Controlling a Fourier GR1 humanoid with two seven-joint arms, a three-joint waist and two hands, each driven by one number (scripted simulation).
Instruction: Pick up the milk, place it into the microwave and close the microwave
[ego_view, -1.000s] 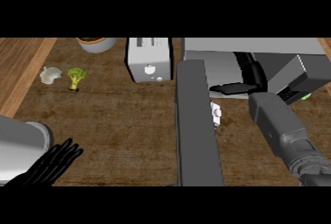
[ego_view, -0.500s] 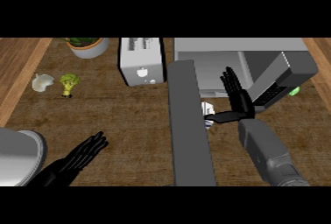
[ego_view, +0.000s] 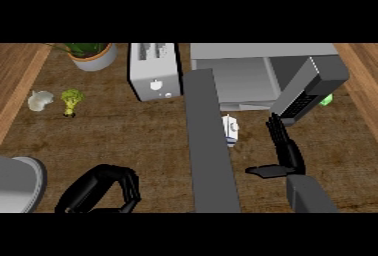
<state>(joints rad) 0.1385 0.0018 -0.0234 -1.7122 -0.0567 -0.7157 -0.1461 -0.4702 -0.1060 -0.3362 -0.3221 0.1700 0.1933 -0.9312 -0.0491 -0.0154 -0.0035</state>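
Note:
The milk (ego_view: 231, 130), a small white carton with blue print, sits on the counter against the right side of the open microwave door (ego_view: 210, 145), a long dark grey slab running toward me. Behind it, the grey microwave (ego_view: 244, 75) shows its open cavity. My right hand (ego_view: 286, 152) is just right of the milk and apart from it, fingers straight and pointing at the microwave, thumb out to the left. Left of the door, near the lower edge, my left hand (ego_view: 103, 189) has its fingers curled and holds nothing.
A white toaster (ego_view: 153, 72) stands left of the microwave, with a potted plant (ego_view: 91, 53) at the back left. Broccoli (ego_view: 71, 100) and a small white item (ego_view: 40, 100) lie at the far left. Right of the microwave's control panel (ego_view: 308, 92), a green item lies on the counter.
My right hand has drawn back from the microwave's front toward me and now sits lower, right of the milk. The left hand has moved right and curled its fingers.

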